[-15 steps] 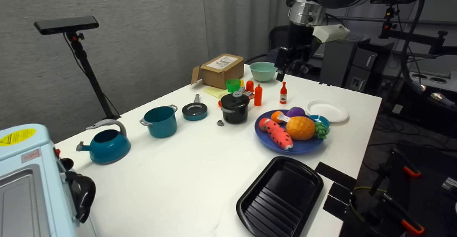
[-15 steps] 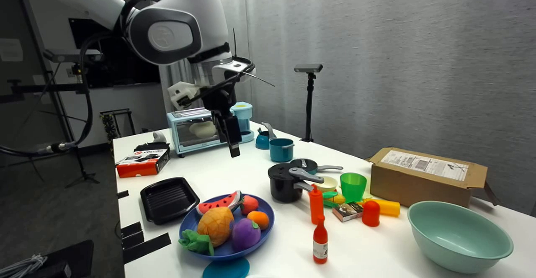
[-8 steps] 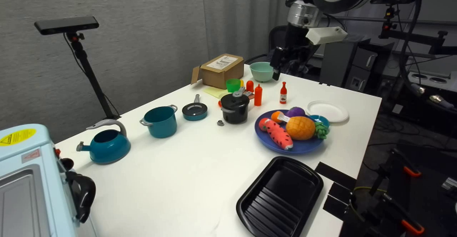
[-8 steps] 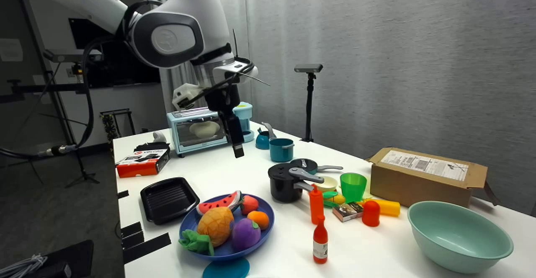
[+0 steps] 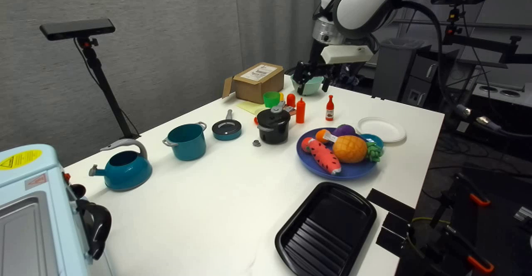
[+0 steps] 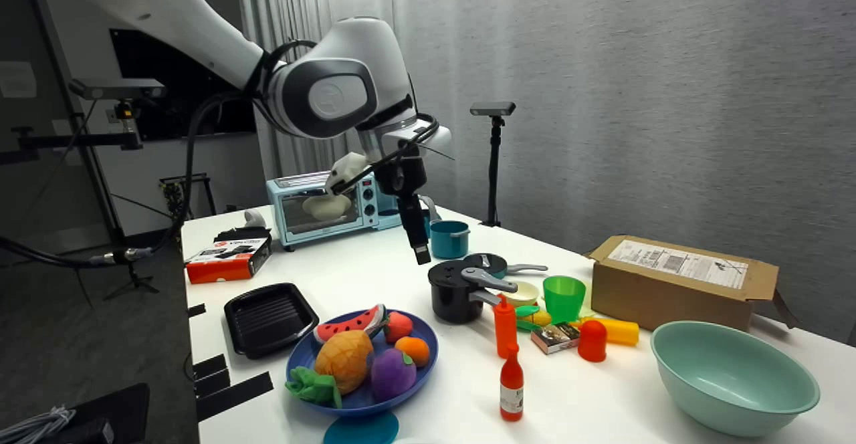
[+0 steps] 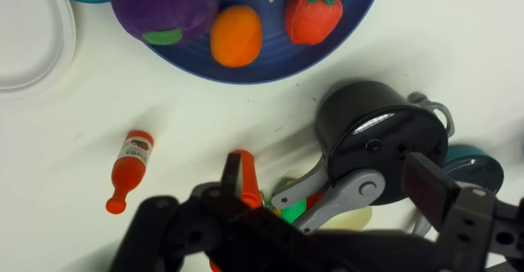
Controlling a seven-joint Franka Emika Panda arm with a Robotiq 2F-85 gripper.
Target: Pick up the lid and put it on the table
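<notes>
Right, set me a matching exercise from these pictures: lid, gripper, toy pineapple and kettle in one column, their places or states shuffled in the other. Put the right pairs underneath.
Column one
1. Lid
2. Gripper
3. Toy pineapple
4. Kettle

Column two
A. Lying on the blue plate
B. Teal, standing directly on the white table
C. Sitting on the black pot
D. Open, up in the air

Right pairs: 1-C; 2-D; 3-A; 4-B
</notes>
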